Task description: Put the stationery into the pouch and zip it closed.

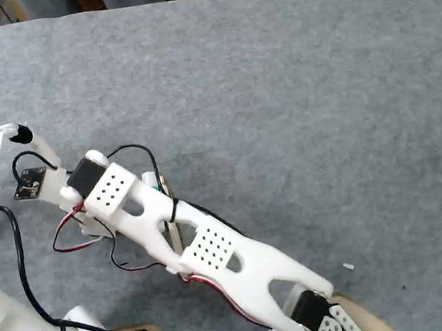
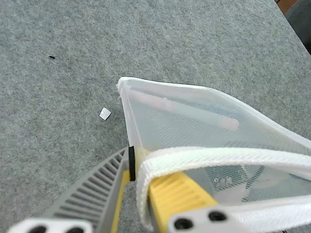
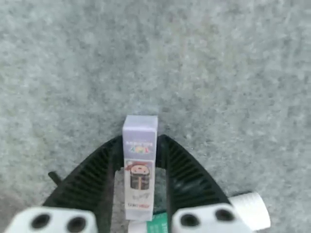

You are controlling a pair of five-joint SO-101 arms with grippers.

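Left gripper is pinched down tight on the white rim of the mesh pouch, which sits at the left edge of the worktop. There's a pale pen-like stick inside it. Right gripper points down at the worktop, black fingers squeezed against both sides of a small lilac box. From above, an arm stretches low from the near edge towards the pouch.
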